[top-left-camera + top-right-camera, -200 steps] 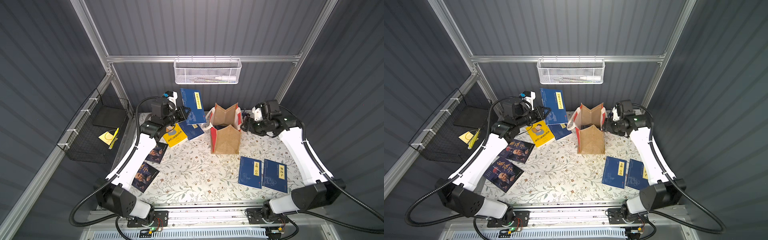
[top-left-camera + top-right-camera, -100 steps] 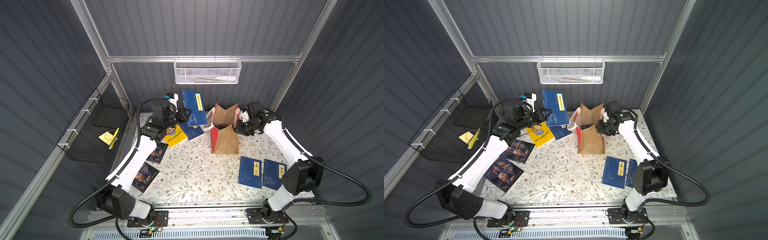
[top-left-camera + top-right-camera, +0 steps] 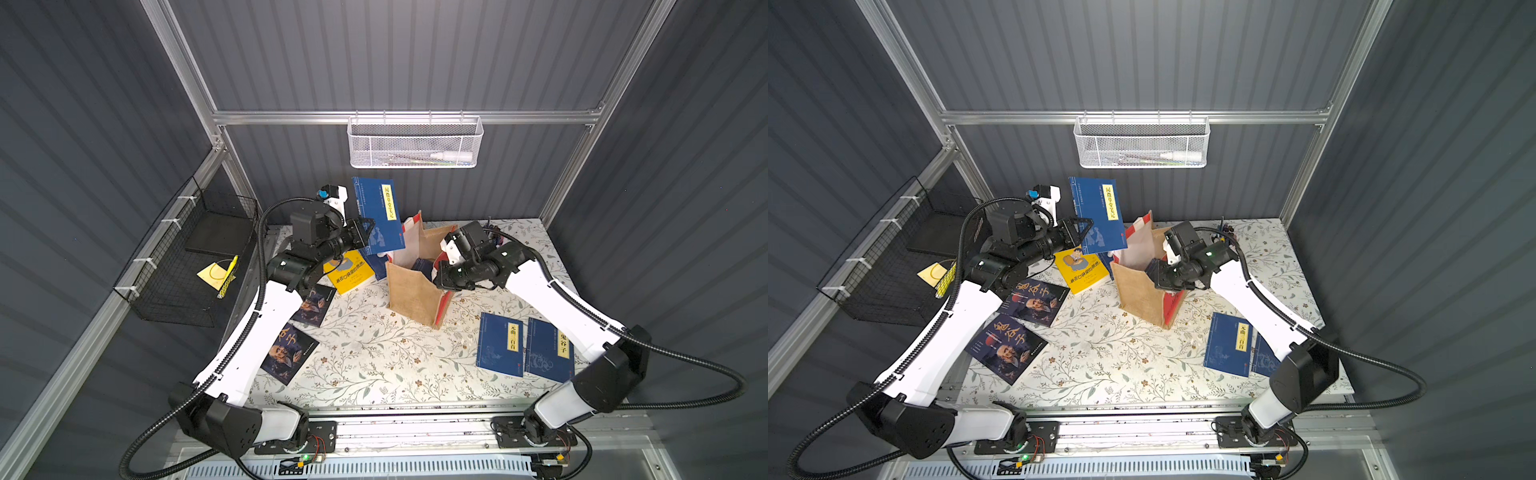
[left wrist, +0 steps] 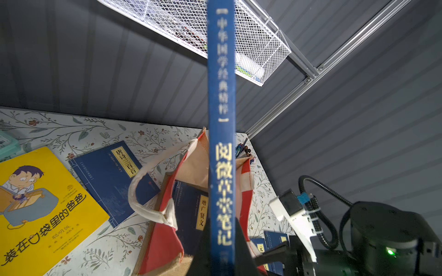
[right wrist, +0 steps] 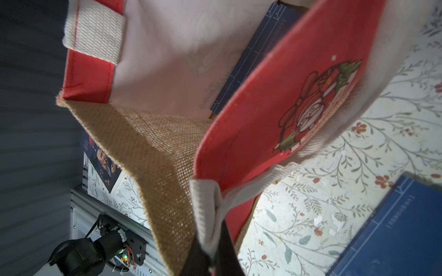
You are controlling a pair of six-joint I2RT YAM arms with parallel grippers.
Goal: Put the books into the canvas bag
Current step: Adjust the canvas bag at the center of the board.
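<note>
Left fingers (image 3: 367, 232) clamped on upright blue book (image 3: 380, 216) raised beside canvas bag (image 3: 411, 291), right fingers (image 3: 437, 279) pinched on the bag's rim strap.

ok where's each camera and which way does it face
Top views: overhead at the front, looking down on the table; both arms whole, left gripper holding a blue book.
Left wrist: on the left arm, facing the back wall along the book's spine; right arm shows.
Right wrist: on the right arm, facing into the canvas bag; right gripper shut on its rim.
Shared: both wrist views show the bag and a second book inside it.
</note>
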